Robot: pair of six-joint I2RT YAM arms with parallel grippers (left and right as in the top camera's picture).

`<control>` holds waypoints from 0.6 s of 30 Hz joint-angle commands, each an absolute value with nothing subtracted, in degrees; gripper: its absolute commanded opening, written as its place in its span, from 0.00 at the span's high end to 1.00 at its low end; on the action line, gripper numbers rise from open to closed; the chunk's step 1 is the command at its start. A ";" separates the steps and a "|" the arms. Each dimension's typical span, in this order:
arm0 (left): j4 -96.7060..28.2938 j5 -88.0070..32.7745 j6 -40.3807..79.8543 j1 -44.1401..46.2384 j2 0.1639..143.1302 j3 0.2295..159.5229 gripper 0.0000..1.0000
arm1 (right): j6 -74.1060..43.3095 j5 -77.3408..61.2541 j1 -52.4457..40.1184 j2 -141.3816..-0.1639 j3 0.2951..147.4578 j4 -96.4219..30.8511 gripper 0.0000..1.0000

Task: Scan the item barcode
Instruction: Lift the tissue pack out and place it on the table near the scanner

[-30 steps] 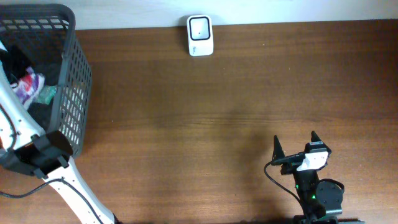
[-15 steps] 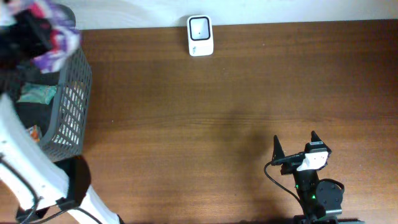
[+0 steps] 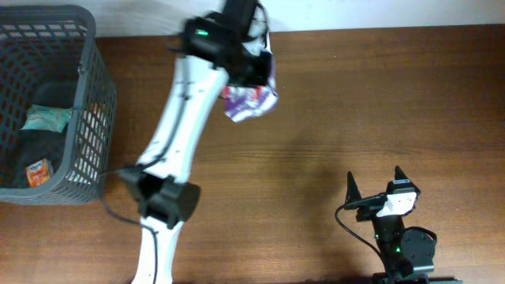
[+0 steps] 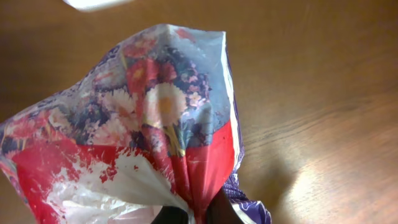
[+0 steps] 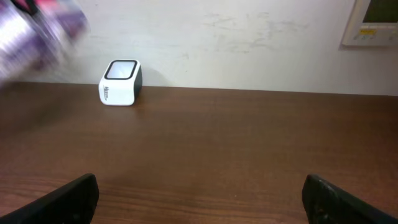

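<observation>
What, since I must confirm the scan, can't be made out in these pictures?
Left wrist: no barcode shows, only the bag's flowered face.
Overhead: scanner largely covered by the left arm and bag.
Right wrist: bag motion-blurred, cut by the left edge.
Left wrist: left gripper mostly behind the bag, cut by the bottom edge.

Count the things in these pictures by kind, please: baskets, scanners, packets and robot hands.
Basket: 1
Scanner: 1
Packets: 3 (flowered packet in the left hand; teal packet and orange packet in the basket)
Hands: 2 (left hand, right hand)
Total: 7
</observation>
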State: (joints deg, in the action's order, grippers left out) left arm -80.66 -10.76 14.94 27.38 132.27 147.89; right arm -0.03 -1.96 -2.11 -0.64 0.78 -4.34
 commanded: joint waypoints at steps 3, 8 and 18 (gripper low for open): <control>-76.47 -3.62 20.21 33.10 140.94 147.35 1.00 | -0.47 -1.87 -1.85 -0.32 0.34 -4.51 0.01; -75.99 -0.49 25.34 34.61 145.23 147.35 0.90 | -0.47 -1.87 -1.85 -0.32 0.32 -4.51 0.01; -79.37 -2.76 23.51 31.68 143.76 158.34 0.42 | -0.47 -1.87 -1.85 -0.32 0.32 -4.51 0.01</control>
State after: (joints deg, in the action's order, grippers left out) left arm -76.79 -2.22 24.80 34.11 145.32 151.15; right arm -0.03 -1.93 -2.11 -0.64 0.78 -4.34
